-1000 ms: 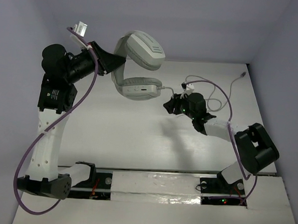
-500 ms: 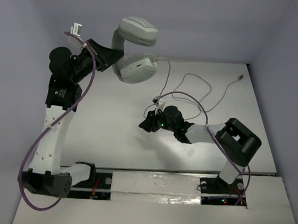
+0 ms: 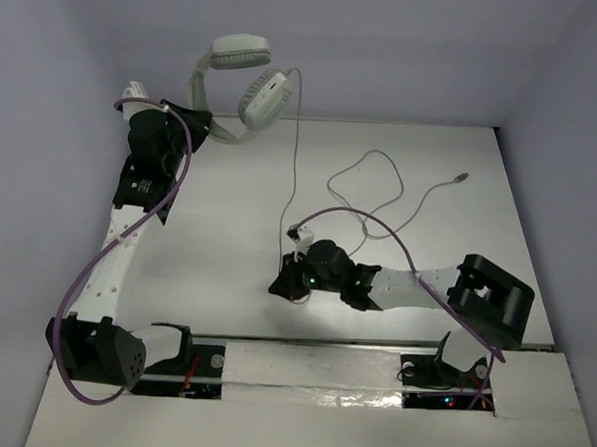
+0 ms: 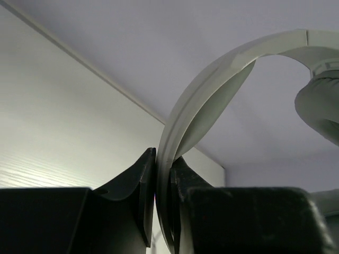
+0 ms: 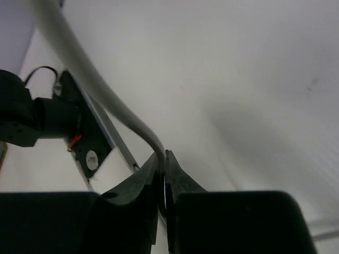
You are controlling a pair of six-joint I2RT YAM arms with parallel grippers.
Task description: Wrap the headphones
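The white headphones (image 3: 241,85) hang in the air at the far left, above the table's back edge. My left gripper (image 3: 196,120) is shut on the headband (image 4: 183,127), which rises between its jaws in the left wrist view. One ear cup (image 4: 320,108) shows at the right there. The thin white cord (image 3: 293,163) runs taut from an ear cup down to my right gripper (image 3: 278,283), which is shut on the cord (image 5: 90,74) low over the table. The rest of the cord (image 3: 400,194) lies in loose loops on the table, ending in a plug (image 3: 464,177).
Purple arm cables (image 3: 379,223) arc over both arms. The white table (image 3: 217,249) is walled by grey panels at the left, back and right. The arm bases and a white rail (image 3: 311,364) sit at the near edge.
My left gripper has swung the headphones further left and back. My right gripper has moved left and toward the near edge with the cord, pulling it into a long straight line.
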